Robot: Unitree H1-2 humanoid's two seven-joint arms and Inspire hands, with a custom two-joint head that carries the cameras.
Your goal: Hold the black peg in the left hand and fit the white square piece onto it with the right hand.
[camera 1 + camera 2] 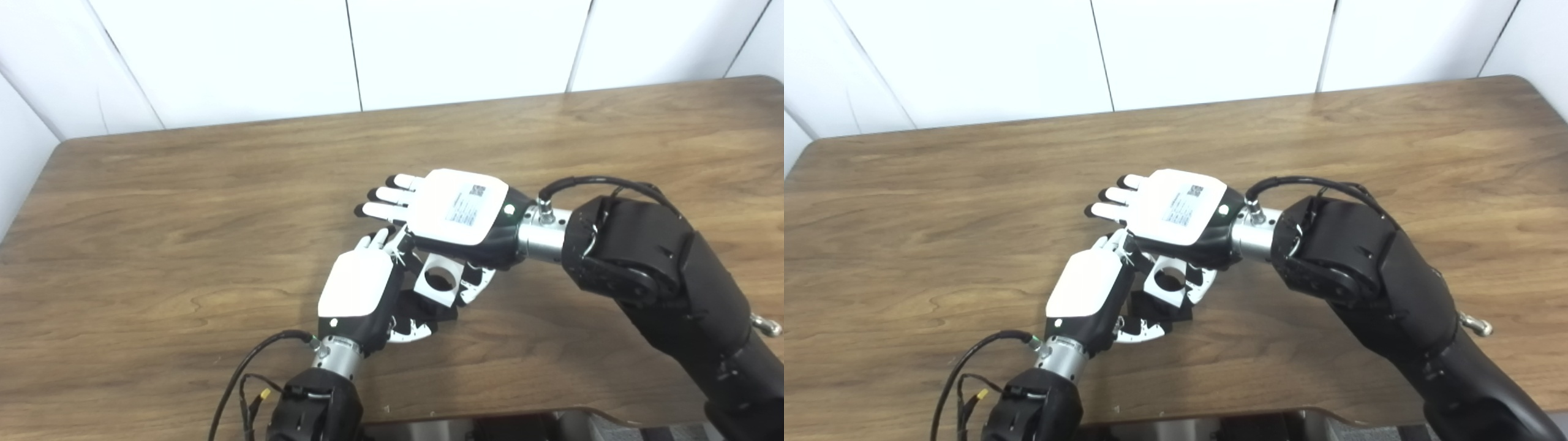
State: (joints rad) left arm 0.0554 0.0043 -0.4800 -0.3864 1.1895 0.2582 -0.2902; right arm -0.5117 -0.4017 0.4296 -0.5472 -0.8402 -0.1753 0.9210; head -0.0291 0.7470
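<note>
Two hands meet at frame centre: left hand (pixel 358 288) grips the black peg (pixel 429 309); right hand (pixel 456 211) pinches the rigid, light-looking white square piece (pixel 437 280) by its edges.

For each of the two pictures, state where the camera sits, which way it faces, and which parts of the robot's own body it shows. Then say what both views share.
Left eye view: on the head, looking down and forward at the wooden table; shows both forearms, left hand, right hand.
Right eye view: beside it, facing the same way; the scene sits further left in frame.
Shared: both hands meeting around the white square piece over a black part, against a white wall.
</note>
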